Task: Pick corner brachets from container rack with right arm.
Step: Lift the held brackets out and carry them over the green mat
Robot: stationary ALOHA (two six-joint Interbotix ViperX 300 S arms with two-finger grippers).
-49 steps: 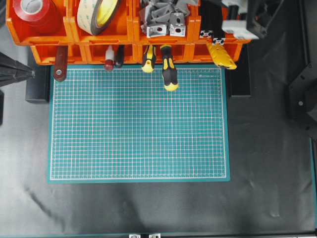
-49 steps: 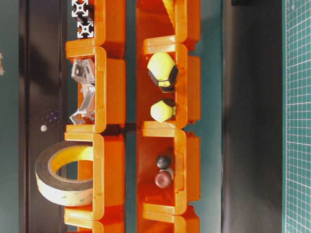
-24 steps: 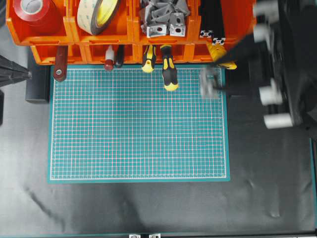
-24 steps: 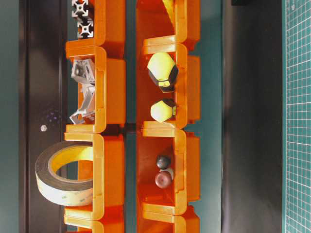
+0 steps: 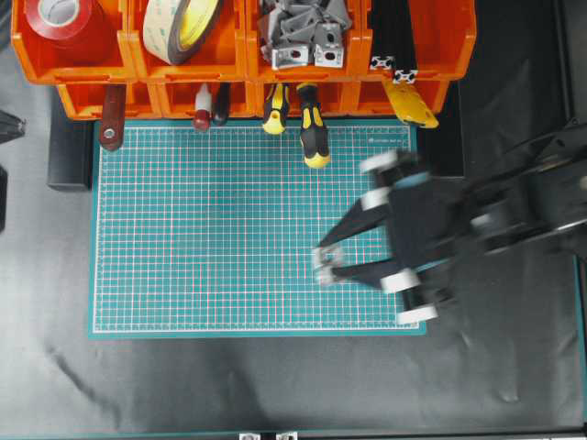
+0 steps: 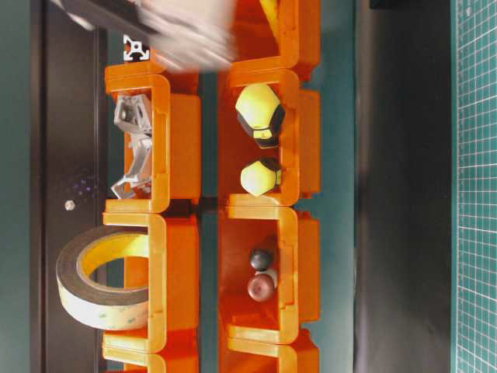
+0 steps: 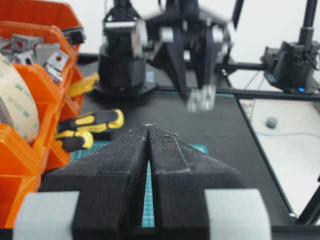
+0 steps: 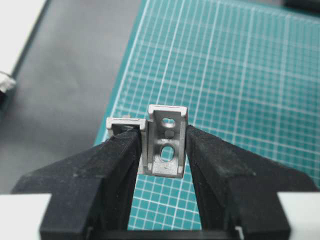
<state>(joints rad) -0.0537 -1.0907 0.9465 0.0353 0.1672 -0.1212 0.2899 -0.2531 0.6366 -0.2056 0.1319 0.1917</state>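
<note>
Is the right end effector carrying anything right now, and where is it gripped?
Yes. The right end effector holds two corner brackets side by side, pinched across their side faces, one slotted face toward the wrist camera, above the green cutting mat.

Right hand (image 8: pixel 162 145) clamped on something, left hand (image 7: pixel 148 131) closed

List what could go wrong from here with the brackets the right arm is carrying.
1. The right pincer clamps the two corner brackets only by their side faces, near the fingertips; one might twist or slip out.
2. The arm is blurred in the overhead view, so it looks fast; a jolt could shake a bracket loose above the cutting mat.
3. A dropped bracket might bounce off the mat.
</note>
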